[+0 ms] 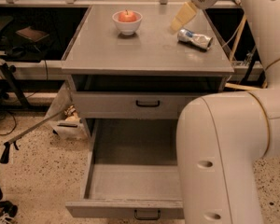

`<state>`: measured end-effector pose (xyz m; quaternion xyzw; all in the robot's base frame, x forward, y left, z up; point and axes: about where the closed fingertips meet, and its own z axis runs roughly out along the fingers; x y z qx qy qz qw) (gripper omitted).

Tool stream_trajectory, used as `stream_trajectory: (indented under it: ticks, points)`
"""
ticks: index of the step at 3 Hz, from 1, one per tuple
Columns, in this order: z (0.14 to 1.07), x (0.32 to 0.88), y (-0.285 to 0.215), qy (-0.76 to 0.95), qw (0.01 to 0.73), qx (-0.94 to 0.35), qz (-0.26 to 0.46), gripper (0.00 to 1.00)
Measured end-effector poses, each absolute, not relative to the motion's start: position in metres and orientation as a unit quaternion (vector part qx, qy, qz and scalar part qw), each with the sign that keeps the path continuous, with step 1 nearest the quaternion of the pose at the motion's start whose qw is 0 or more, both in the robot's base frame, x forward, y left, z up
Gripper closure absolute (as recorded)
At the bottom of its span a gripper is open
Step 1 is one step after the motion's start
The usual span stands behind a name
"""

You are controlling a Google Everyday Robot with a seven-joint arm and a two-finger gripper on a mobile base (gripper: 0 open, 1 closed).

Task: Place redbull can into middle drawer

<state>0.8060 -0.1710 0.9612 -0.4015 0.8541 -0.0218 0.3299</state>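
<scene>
One can (194,38) lies on its side on the bench (144,55), toward the far right corner. The gripper (183,17) hangs just left of it and a little farther back, holding nothing; whether it is open or closed cannot be told. A bowl (127,26) with an apple (127,16) stands far left of them. Below, the upper drawer (130,105) is closed. The drawer below it is pulled out near, its right part hidden by the arm (224,157).

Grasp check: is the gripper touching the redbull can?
No. The camera view shows the gripper above the cabinet top, its tip higher than the redbull can and clear of it.
</scene>
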Motion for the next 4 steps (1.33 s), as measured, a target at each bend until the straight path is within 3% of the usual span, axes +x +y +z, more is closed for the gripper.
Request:
stream_trajectory:
  ticks: [3, 4]
  points:
    - [0.984, 0.839, -0.212, 0.867, 0.405, -0.288, -0.032, 0.00]
    - [0.970, 0.834, -0.224, 0.892, 0.378, -0.246, -0.038, 0.00]
